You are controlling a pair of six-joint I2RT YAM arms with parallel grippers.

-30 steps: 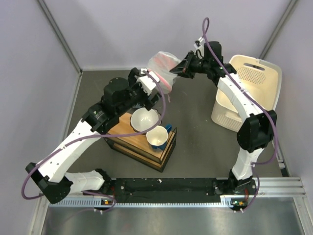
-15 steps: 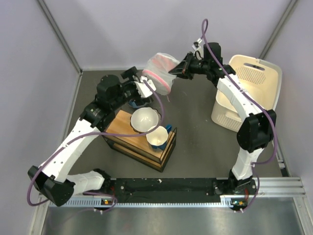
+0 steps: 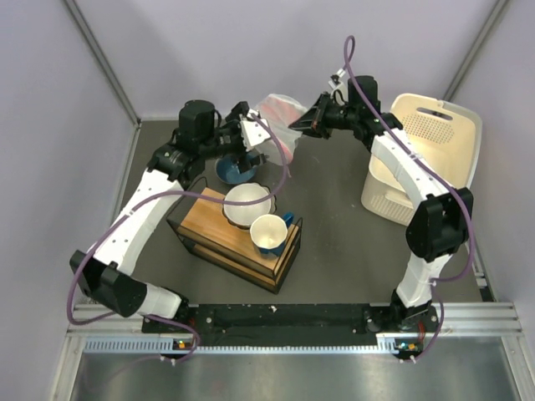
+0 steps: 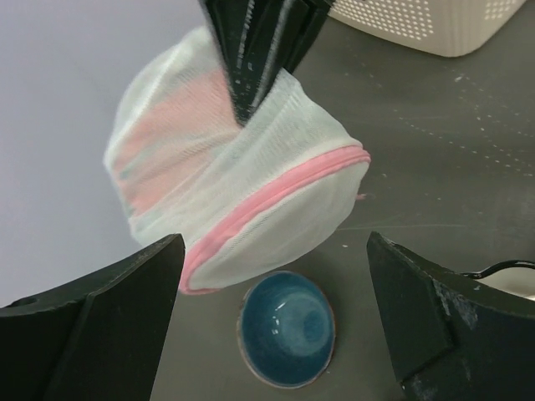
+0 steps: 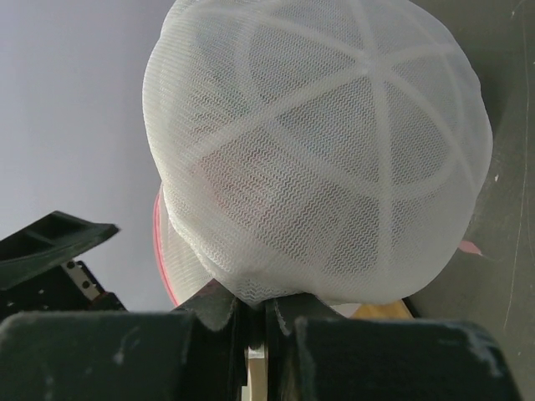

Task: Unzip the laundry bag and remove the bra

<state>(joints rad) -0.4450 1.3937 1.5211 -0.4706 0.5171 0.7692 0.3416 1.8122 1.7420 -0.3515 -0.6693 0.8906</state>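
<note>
The laundry bag (image 3: 279, 119), white mesh with pink zipper trim, hangs in the air at the back middle. My right gripper (image 3: 303, 123) is shut on a fold of its mesh (image 5: 259, 288). The bag fills the right wrist view (image 5: 318, 159) and shows in the left wrist view (image 4: 226, 184), where the right gripper's fingers (image 4: 255, 42) pinch its top. My left gripper (image 3: 249, 138) is open and empty, just left of the bag and apart from it. The bra shows only as a faint reddish shade inside the mesh.
A blue bowl (image 3: 236, 170) (image 4: 287, 327) sits on the table below the bag. A wooden rack (image 3: 234, 238) carries a white bowl (image 3: 247, 205) and a cup (image 3: 268, 233). A cream perforated basket (image 3: 426, 159) stands at the right.
My left gripper has stayed open and turned, shifting only slightly toward the rear. The bag, still held by the right gripper, has shifted slightly. The blue bowl is now uncovered.
</note>
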